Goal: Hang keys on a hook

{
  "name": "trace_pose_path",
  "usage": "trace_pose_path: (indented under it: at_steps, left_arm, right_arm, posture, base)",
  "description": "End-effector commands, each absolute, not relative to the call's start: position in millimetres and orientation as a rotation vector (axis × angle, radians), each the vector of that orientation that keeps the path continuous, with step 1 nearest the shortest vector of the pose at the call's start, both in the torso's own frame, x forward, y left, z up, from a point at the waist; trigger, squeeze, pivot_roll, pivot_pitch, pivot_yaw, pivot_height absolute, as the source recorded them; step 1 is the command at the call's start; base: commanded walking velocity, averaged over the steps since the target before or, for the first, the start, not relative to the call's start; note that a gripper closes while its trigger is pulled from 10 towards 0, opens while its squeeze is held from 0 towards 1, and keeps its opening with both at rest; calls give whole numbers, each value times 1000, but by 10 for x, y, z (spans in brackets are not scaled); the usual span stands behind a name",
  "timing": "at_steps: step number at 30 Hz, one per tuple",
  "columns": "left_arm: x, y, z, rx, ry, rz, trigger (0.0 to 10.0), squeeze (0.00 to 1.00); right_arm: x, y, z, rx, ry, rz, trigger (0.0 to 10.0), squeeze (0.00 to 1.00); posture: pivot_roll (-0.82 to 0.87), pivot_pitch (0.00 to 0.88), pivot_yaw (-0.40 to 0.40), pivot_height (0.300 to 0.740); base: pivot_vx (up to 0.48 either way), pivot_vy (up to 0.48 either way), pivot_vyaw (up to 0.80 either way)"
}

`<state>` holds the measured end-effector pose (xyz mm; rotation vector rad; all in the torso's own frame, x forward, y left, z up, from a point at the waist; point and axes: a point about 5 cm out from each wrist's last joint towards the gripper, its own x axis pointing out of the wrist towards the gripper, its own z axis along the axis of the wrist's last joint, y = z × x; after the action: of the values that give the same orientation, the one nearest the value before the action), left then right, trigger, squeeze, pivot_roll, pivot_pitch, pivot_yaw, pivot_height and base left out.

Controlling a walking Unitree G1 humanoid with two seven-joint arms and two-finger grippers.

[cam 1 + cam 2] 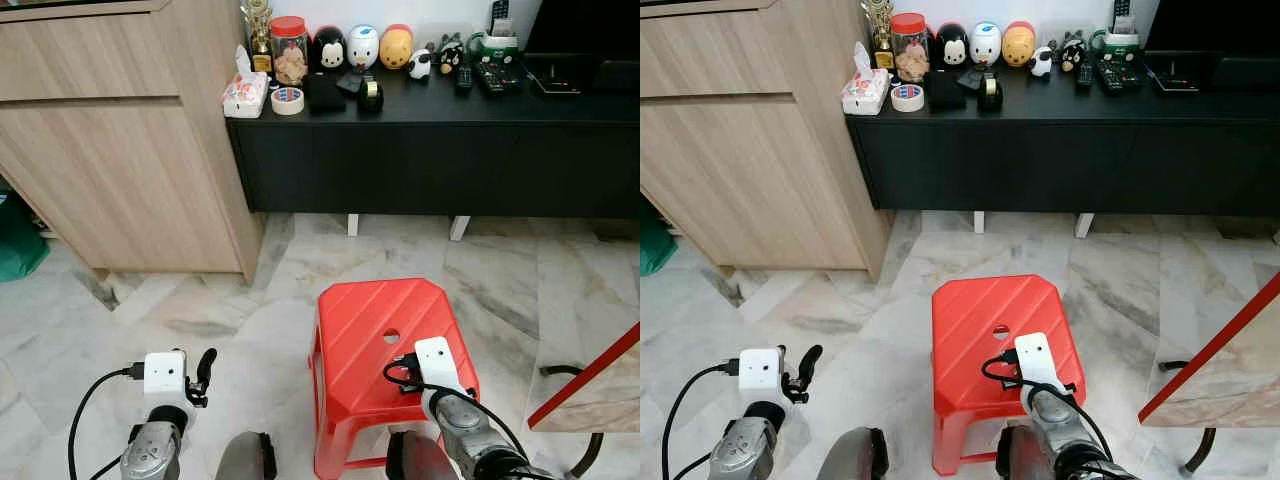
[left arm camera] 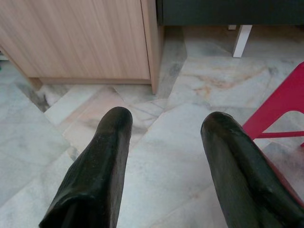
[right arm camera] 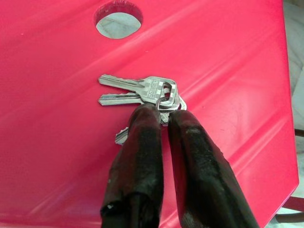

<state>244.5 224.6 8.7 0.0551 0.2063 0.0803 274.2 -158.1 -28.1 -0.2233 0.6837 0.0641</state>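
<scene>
Cabinet (image 1: pixel 120 140) of pale wood stands beside a long black sideboard (image 1: pixel 430 150), whose top carries a red-lidded jar (image 1: pixel 290 50) with brownish contents, a tissue packet (image 1: pixel 245 95) and a tape roll (image 1: pixel 287 100). Nearer, a red stool (image 1: pixel 375 335) stands on the marble floor (image 1: pixel 200 300). On its seat lie the keys (image 3: pixel 142 92), their ring pinched between the nearly closed fingers of the right gripper (image 3: pixel 162 110). The left gripper (image 2: pixel 164 128) hangs spread wide above the floor.
</scene>
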Motion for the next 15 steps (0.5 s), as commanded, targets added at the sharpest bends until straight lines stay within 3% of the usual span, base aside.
trace_pose_path:
  at_steps: [1,15]
  left_arm:
    - [2413,2275,72,69,225,79,10000,0]
    - [2440,2284,53,68,239,88,10000,0]
  right_arm:
    - [2679,-1579,-337,-221,718,59,0,0]
    - [2800,-1605,-208,-170,604,18,0,0]
  posture:
    - [67,106,22,617]
    - [54,96,20,617]
  base:
    - [0,0,0]
    - [0,0,0]
